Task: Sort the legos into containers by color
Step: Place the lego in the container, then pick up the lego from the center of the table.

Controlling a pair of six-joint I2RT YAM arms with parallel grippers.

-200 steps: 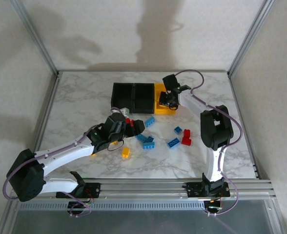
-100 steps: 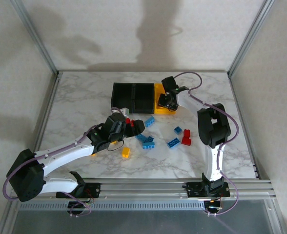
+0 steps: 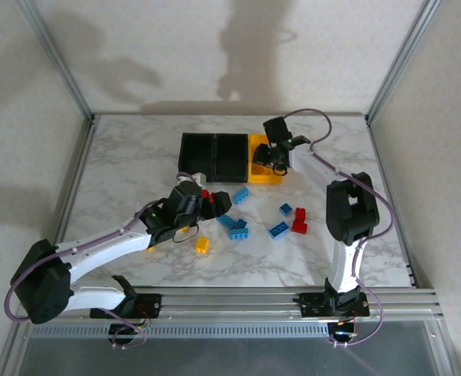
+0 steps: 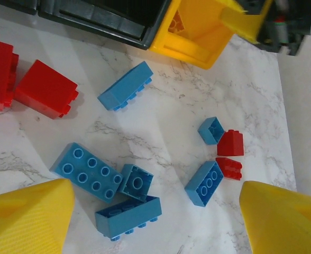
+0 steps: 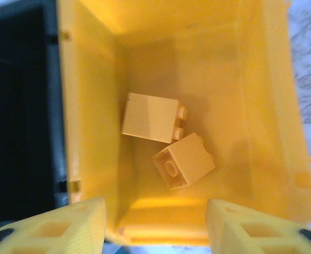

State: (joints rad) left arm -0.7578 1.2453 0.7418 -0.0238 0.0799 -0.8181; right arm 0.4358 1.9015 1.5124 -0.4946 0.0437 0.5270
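Nearest us, one yellow brick [image 3: 201, 245] is lying alone on the marble table [image 3: 121, 172]. Just beyond it, we are watching the left gripper [image 3: 217, 204] hovering over scattered blue bricks [image 4: 94, 172], its fingers spread wide and empty. Red bricks [image 4: 45, 89] are lying beside them. Farther back, the black bins [image 3: 215, 153] are sitting in a row with the yellow bin [image 5: 250, 106]. The right gripper [image 5: 155, 230] is hanging over that bin, fingers parted and holding nothing, with two yellow bricks [image 5: 150, 117] resting side by side on its floor.
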